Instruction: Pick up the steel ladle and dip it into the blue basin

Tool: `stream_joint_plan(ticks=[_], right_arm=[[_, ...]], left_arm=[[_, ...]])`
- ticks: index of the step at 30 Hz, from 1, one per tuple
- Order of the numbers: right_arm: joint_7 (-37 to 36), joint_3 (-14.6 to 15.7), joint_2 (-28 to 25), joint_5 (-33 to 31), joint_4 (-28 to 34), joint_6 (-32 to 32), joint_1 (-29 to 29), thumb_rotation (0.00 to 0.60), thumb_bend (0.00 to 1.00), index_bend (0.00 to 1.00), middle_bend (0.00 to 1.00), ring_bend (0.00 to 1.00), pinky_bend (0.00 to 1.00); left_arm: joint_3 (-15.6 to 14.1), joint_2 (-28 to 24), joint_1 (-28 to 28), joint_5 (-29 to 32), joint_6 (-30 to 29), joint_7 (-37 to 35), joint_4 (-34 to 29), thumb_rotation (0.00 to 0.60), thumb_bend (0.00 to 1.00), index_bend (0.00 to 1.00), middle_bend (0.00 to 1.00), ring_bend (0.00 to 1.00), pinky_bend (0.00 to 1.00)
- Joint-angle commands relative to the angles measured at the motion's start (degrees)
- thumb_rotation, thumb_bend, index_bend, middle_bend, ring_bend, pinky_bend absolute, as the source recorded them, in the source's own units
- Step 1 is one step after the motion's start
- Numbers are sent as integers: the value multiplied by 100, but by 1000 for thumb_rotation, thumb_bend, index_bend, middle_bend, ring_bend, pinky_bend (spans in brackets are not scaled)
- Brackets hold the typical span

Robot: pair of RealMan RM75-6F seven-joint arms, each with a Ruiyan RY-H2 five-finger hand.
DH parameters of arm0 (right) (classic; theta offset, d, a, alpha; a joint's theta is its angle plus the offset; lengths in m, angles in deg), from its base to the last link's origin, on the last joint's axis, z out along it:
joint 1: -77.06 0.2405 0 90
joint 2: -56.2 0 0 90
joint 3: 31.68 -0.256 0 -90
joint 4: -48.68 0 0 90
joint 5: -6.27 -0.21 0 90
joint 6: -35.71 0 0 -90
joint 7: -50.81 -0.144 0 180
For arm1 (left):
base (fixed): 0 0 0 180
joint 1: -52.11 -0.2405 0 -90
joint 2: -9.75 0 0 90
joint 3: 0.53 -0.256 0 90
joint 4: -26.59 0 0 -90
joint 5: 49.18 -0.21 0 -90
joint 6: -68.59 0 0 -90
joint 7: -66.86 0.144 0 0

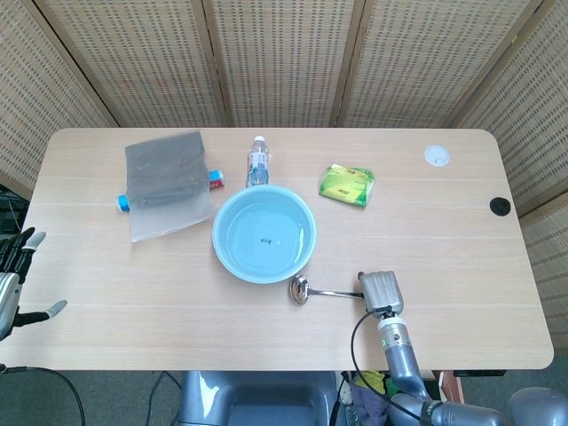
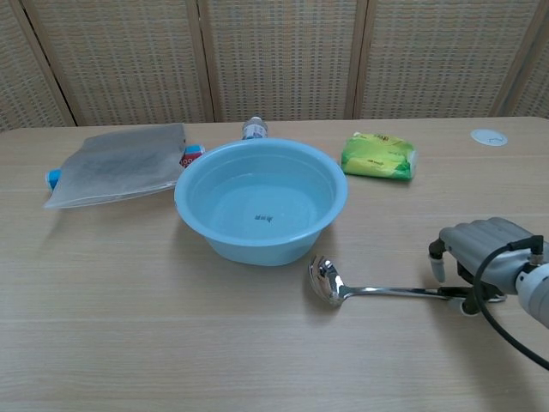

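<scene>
The steel ladle point(image 2: 377, 292) point(image 1: 324, 292) lies flat on the table, its bowl just in front of the blue basin point(image 2: 261, 202) point(image 1: 264, 233) and its handle pointing right. My right hand point(image 2: 485, 257) point(image 1: 380, 290) arches over the end of the handle. Its fingertips point(image 2: 437, 268) hang a little above the handle and its thumb point(image 2: 468, 306) sits low beside it, so the ladle is not gripped. The basin stands upright and holds shallow water. My left hand point(image 1: 13, 284) hangs off the table's left edge, fingers spread, holding nothing.
Behind the basin lie a water bottle point(image 1: 257, 162) and a green packet point(image 1: 347, 185). A grey pouch point(image 1: 166, 182) lies at the back left. A white disc point(image 1: 436, 156) and a black grommet point(image 1: 500, 206) sit at the far right.
</scene>
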Motion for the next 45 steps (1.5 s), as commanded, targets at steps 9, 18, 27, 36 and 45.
stream_joint_plan(ticks=[9,18,27,36,45], right_arm=[[174,24,5,-183,-12,-57,15,600,311,496,962,894,1000],[236,44,7,-232,-39,-99,42,600,416,617,976,894,1000],[87,5,-62,-161,74,-38,26,600,694,753,995,896,1000],[-412,-94,-609,102,750,-117,-2,600,810,777,999,905,1000],[-1419,133,-1962,912,1786,-374,-165,600,839,782,1000,906,1000]], left_arm=[[3,7,-4,5,-12,5,5,600,0,0,0,0,0],[-2,13,-2,3,-7,21,2,600,0,0,0,0,0],[4,7,2,14,-2,4,3,600,0,0,0,0,0],[17,-27,2,26,2,-91,6,600,0,0,0,0,0],[13,-67,-1,5,5,-188,13,600,0,0,0,0,0]])
